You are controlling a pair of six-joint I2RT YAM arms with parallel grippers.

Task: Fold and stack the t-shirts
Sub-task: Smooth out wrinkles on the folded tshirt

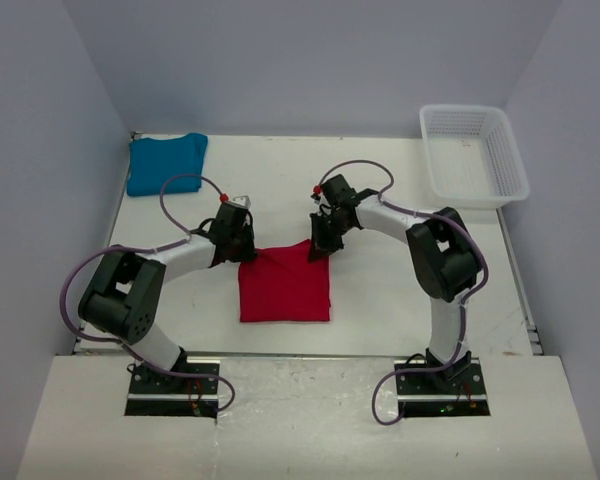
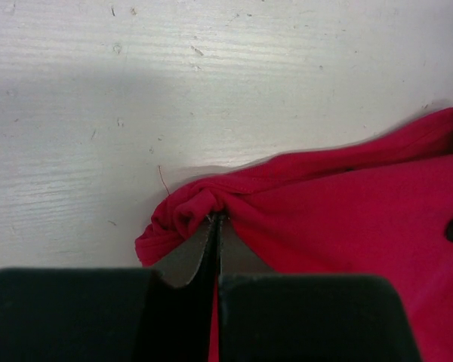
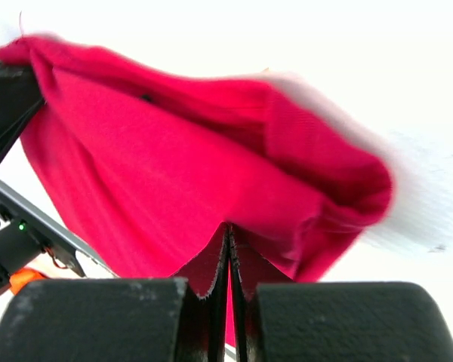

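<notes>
A bright red t-shirt [image 1: 284, 285] lies folded into a near square at the table's middle front. My left gripper [image 1: 242, 248] is shut on its far left corner, where the cloth bunches at the fingertips [image 2: 214, 219]. My right gripper [image 1: 320, 246] is shut on the far right corner, and the red cloth [image 3: 189, 173] hangs raised from that pinch [image 3: 228, 230]. The teal-blue t-shirt [image 1: 165, 161] lies folded at the far left corner of the table, away from both grippers.
A white plastic mesh basket [image 1: 472, 153] stands at the far right corner. The table [image 1: 400, 300] is white, with walls close on the left, back and right.
</notes>
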